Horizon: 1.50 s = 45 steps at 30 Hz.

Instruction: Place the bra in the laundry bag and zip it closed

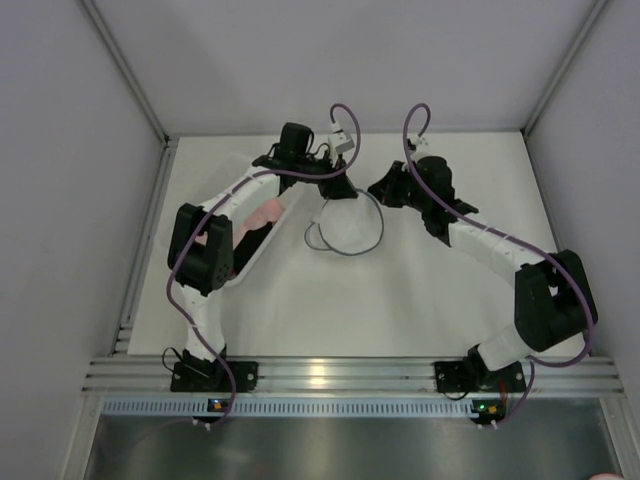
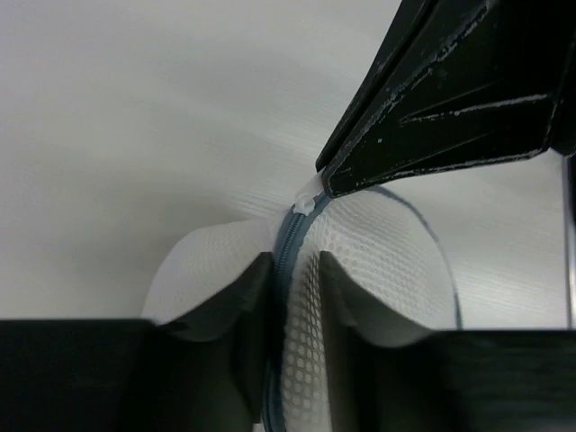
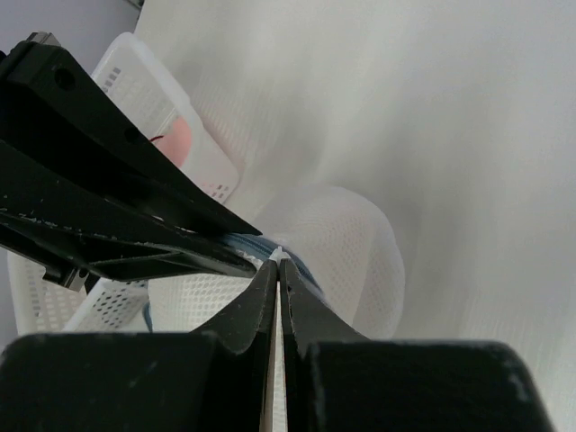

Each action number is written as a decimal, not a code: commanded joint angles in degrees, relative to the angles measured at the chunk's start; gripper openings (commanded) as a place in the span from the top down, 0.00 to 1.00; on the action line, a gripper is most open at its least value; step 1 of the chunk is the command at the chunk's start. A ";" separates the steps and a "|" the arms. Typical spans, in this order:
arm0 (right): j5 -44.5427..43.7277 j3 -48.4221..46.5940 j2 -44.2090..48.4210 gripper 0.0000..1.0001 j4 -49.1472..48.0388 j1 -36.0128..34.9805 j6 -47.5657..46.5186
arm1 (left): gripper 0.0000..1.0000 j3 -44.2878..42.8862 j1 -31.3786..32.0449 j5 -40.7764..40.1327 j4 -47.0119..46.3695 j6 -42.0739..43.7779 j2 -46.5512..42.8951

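The left gripper [image 2: 290, 263] is pinched narrow on the zipped rim of the bag [image 2: 378, 243], mesh and zip squeezed between its fingers. The right gripper [image 3: 277, 266], jaws nearly touching, nips the small white zip pull [image 2: 306, 200] just beyond the left's fingertips. The two tips almost meet at the bag's far edge. The bag is held up off the table [image 1: 400, 300] just right of the bin [image 3: 148, 94], which holds a pink cloth [image 3: 178, 141]. Whether the bra is inside cannot be told.

Bright, even light, soft shadows; wrist-view foregrounds blurred
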State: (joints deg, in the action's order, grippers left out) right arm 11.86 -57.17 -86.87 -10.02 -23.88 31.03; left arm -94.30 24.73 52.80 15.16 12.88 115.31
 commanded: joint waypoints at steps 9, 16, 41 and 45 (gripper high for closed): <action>-7.98 -1.37 2.84 1.00 1.41 -0.03 1.58 | 1.00 3.05 -0.03 -0.67 -5.91 -4.96 -4.47; -11.59 0.64 4.69 1.00 4.57 -0.03 1.85 | 1.00 20.02 -2.93 -0.59 -37.54 -27.70 -13.61; -10.36 3.29 7.42 1.00 5.36 0.32 -3.16 | 0.02 18.58 -2.50 -10.87 -15.46 -8.41 -24.70; -10.10 2.24 8.12 1.00 5.63 0.32 -2.99 | 0.02 11.61 -0.48 -12.45 -8.93 -6.31 -20.39</action>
State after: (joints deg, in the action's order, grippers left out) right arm 1.15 -51.29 -81.17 -3.20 -24.10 29.80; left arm -77.14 22.72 42.39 -1.32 -0.05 93.58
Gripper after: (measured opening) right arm 0.006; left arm 0.983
